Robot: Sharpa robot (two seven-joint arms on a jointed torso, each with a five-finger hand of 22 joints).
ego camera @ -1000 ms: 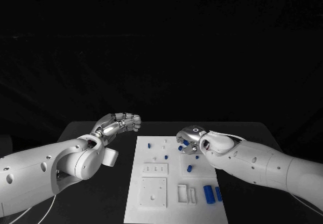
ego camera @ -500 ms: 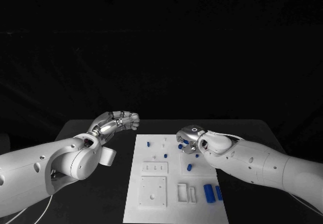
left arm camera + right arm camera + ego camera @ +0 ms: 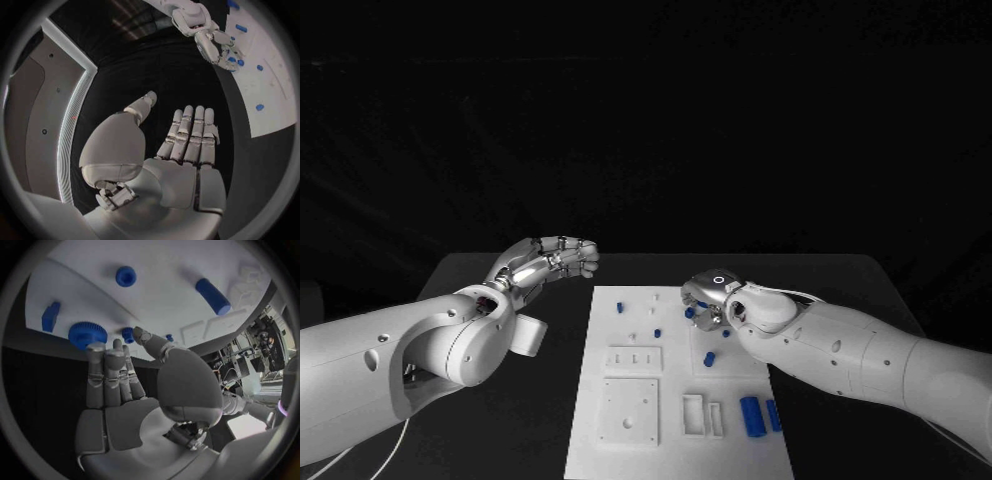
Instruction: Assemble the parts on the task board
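- While most of the blue parts lie loose, you should log the task as early: the pictures show nothing I can judge as finished.
- Task board (image 3: 678, 400): white plate in the middle of the black table (image 3: 848, 275), running away from the robot.
- Loose parts, near end: two blue cylinders (image 3: 751, 414) lying side by side at the board's right edge, beside white slotted fixtures (image 3: 695, 414). One short blue piece (image 3: 710, 358) sits mid-board.
- Small pegs (image 3: 620, 311) toward the far end; whether they stand seated in holes is too small to tell.
- Right hand (image 3: 708, 297): over the board's far right corner. In the right wrist view its fingers (image 3: 106, 375) are partly curled and empty, tips just beside a blue gear (image 3: 87, 333) and a small blue knob (image 3: 128, 333).
- Other parts near it: a blue cap (image 3: 125, 276), a cylinder (image 3: 212, 296), a block (image 3: 50, 316).
- Left hand (image 3: 553, 260): off the board to its left above the table, grasping nothing; fingers straight in the left wrist view (image 3: 187, 145).
- Remaining, by my reckoning: nearly every part.
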